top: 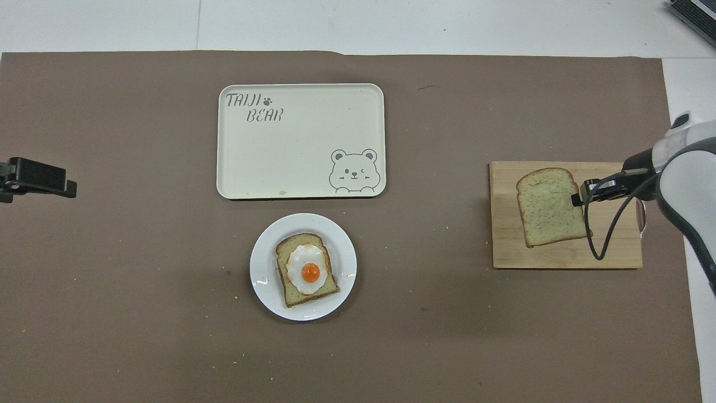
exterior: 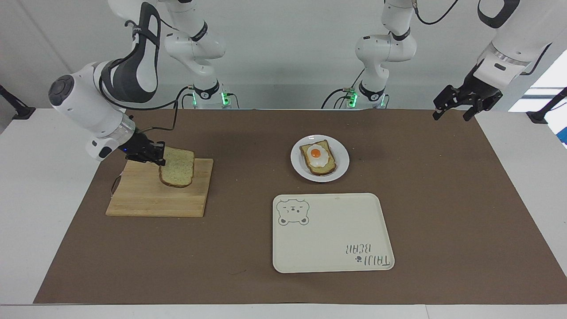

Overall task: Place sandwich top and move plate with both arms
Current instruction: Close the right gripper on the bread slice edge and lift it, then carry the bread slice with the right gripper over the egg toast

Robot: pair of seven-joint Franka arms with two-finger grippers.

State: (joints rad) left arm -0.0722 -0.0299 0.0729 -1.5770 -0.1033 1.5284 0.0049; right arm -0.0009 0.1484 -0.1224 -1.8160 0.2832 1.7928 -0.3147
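The sandwich top (exterior: 177, 167) (top: 548, 206), a plain speckled slice with a brown crust, hangs tilted just above the wooden cutting board (exterior: 146, 199) (top: 565, 258). My right gripper (exterior: 160, 158) (top: 578, 197) is shut on the slice's edge and holds it over the board. The small white plate (exterior: 342, 155) (top: 263, 285) carries a slice with a fried egg (exterior: 317, 156) (top: 306, 270) and sits mid-table. My left gripper (exterior: 455, 109) (top: 67, 189) waits open in the air at the left arm's end of the table.
A cream bear-print tray (exterior: 332, 232) (top: 302, 140) lies beside the plate, farther from the robots. A brown mat (exterior: 443, 199) covers the table. A loose black cable (top: 607, 235) hangs from my right wrist over the board.
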